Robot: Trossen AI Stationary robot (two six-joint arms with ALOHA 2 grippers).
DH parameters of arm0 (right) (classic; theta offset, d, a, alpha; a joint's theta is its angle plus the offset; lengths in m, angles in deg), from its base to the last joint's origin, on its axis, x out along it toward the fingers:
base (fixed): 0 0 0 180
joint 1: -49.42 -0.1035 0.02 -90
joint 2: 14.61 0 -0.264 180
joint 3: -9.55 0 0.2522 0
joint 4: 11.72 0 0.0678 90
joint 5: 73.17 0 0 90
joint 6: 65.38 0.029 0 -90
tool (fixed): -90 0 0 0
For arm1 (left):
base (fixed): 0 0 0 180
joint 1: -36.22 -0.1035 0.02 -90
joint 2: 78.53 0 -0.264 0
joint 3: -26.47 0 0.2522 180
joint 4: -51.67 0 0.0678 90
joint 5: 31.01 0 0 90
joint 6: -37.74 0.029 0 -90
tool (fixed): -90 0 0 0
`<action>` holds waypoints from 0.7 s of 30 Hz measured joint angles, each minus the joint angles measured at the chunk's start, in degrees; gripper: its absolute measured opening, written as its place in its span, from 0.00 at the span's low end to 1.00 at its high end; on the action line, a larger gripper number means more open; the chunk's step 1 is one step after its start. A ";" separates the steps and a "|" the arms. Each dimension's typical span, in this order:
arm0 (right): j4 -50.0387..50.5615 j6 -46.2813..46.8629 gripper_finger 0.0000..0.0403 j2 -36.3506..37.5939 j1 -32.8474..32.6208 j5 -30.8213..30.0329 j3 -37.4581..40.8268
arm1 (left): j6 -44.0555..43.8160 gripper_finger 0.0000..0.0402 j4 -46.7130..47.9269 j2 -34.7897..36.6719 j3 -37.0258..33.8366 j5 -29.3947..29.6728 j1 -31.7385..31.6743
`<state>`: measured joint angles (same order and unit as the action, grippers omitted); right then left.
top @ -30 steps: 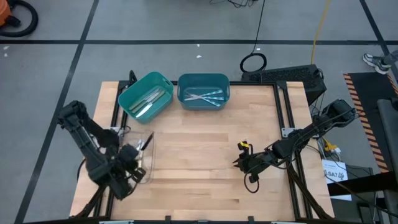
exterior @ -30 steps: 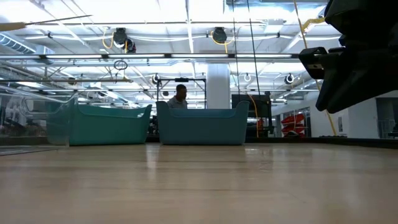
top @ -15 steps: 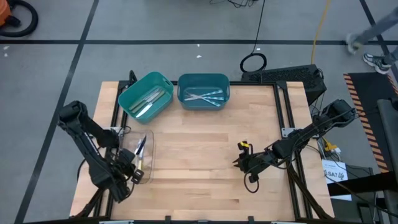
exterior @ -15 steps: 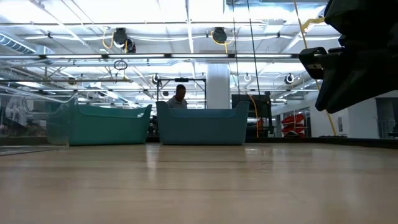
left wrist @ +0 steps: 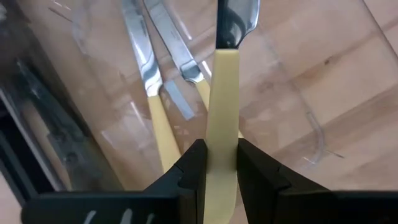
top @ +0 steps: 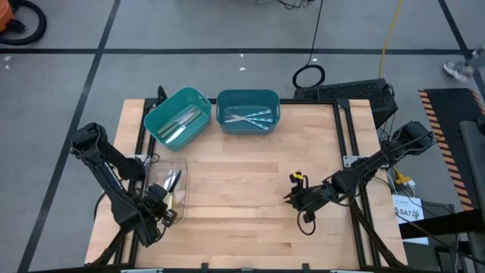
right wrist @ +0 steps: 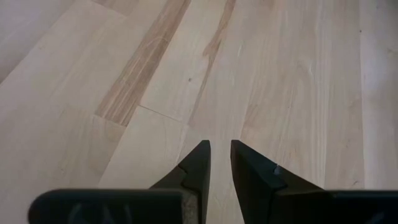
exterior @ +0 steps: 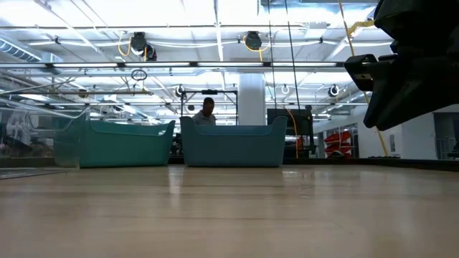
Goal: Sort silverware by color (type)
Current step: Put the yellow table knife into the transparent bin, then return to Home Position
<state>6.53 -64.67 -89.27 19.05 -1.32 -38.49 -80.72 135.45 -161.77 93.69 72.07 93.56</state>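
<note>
High view: the left gripper (top: 161, 212) hangs over the clear tray (top: 151, 164) at the table's 8 o'clock edge, where a few utensils remain. Two teal bins sit side by side at 12 o'clock: the left bin (top: 154, 120) holds pale pieces, the right bin (top: 271, 114) light-blue ones. The right gripper (top: 292, 199) waits at about 4 o'clock. Bare wood spreads between tray and bins, so a carry toward 12 o'clock looks unobstructed.

Low view: both bins stand at the far edge, their walls well above the tabletop; a drop would need to clear those rims. Only the right arm's dark bulk shows, at 2 o'clock.

Left wrist view: the jaws are clamped narrowly on a yellow-handled utensil (left wrist: 222, 106), its metal end pointing ahead. Two more yellow-handled knives (left wrist: 153, 106) lie in the tray beneath. The step appears to be lowering this yellow piece over the tray; next it needs a place apart from the other colours, and the tray wall must be cleared.

Right wrist view: the fingers (right wrist: 198, 163) stand nearly together, holding nothing, over bare wood.
</note>
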 joint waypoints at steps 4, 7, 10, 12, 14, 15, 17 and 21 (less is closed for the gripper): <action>0.04 0.07 0.14 -0.01 0.00 0.09 0.00 | 1.12 0.17 -0.03 0.00 -0.01 0.00 0.00; 0.04 0.08 0.14 -0.01 0.01 0.14 0.00 | 1.19 0.17 0.02 -0.97 -0.01 0.00 0.00; 0.07 0.07 0.14 -0.01 0.00 0.17 0.00 | 1.41 0.17 0.02 -2.18 -0.01 -0.01 0.00; 0.07 0.09 0.14 -0.01 0.00 0.16 0.00 | 1.50 0.17 -0.17 -2.87 -0.01 -0.08 0.00; 0.07 0.08 0.14 -0.01 0.00 0.18 0.00 | 1.50 0.18 -0.89 -3.02 -0.01 -0.23 0.00; 0.07 0.08 0.14 -0.01 0.00 0.18 0.00 | 1.47 0.21 -1.35 -3.02 -0.01 -0.26 0.00; 0.07 0.09 0.14 -0.01 0.00 0.20 0.00 | 1.39 0.29 -1.36 -3.04 -0.01 -0.28 0.00; 0.07 0.09 0.14 -0.01 0.00 0.21 0.00 | 1.23 0.42 -0.05 -3.04 -0.01 -0.23 0.00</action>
<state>6.60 -64.58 -89.28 19.05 -1.12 -38.49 -79.49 135.40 -164.81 93.68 71.84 93.56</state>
